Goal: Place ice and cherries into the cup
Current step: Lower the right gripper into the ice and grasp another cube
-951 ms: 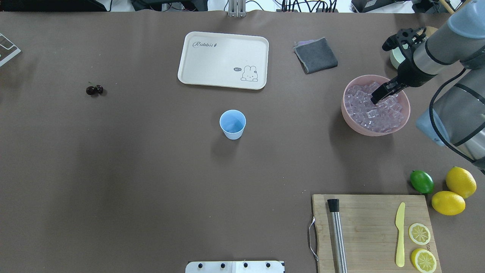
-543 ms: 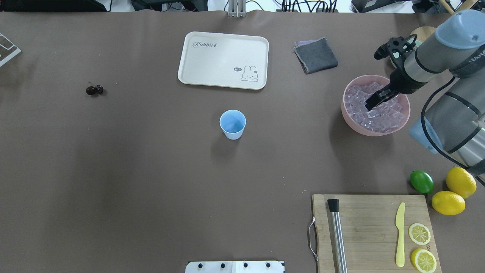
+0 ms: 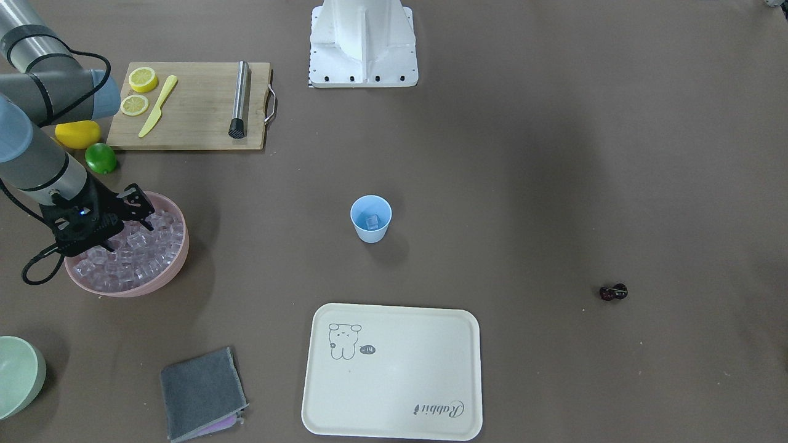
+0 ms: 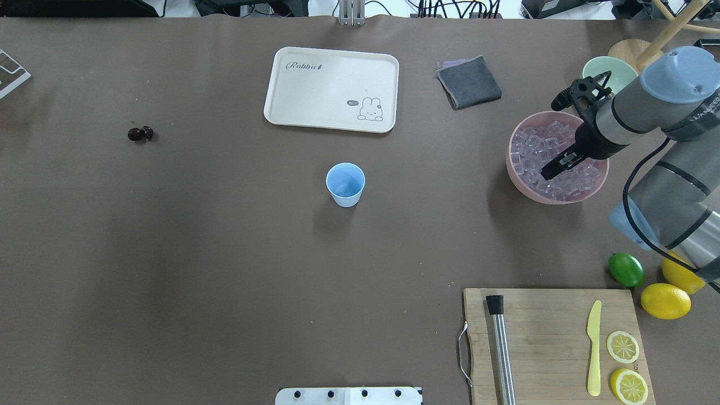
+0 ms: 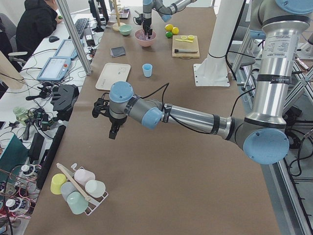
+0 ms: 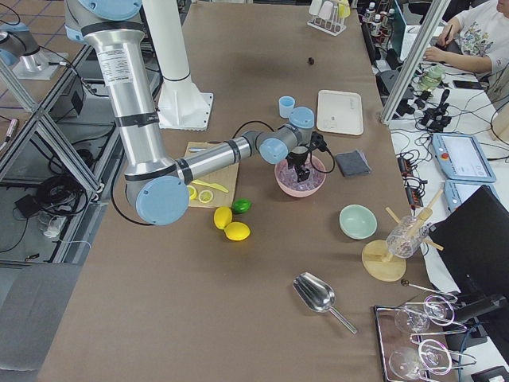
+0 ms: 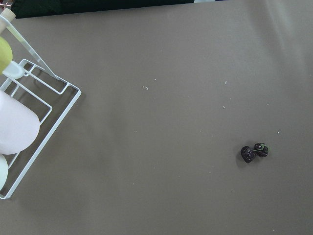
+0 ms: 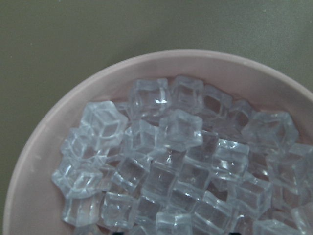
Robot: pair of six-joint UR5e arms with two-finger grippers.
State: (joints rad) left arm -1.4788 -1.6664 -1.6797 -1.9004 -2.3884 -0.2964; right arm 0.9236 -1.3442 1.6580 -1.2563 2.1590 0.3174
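The light-blue cup (image 4: 345, 184) stands upright mid-table, and one ice cube (image 3: 372, 221) lies inside it. The pink bowl (image 4: 511, 163) at the right is full of ice cubes (image 8: 181, 129). My right gripper (image 4: 554, 167) reaches down into the bowl, open, with its fingertips at the ice. The cherries (image 4: 140, 134) lie alone on the table at the far left and also show in the left wrist view (image 7: 254, 152). My left gripper (image 5: 113, 133) hovers over the table's left end and shows only in the exterior left view, and it is open.
A cream tray (image 4: 332, 90) and a grey cloth (image 4: 468, 81) lie beyond the cup. A pale green bowl (image 4: 604, 70) sits behind the pink bowl. A cutting board (image 4: 551, 337), a lime (image 4: 626, 269) and lemons (image 4: 665, 301) are near right. A cup rack (image 7: 19, 122) stands at the left end.
My right gripper has moved across the pink bowl toward its near side and sunk lower onto the ice. The cup and the cherries have not moved.
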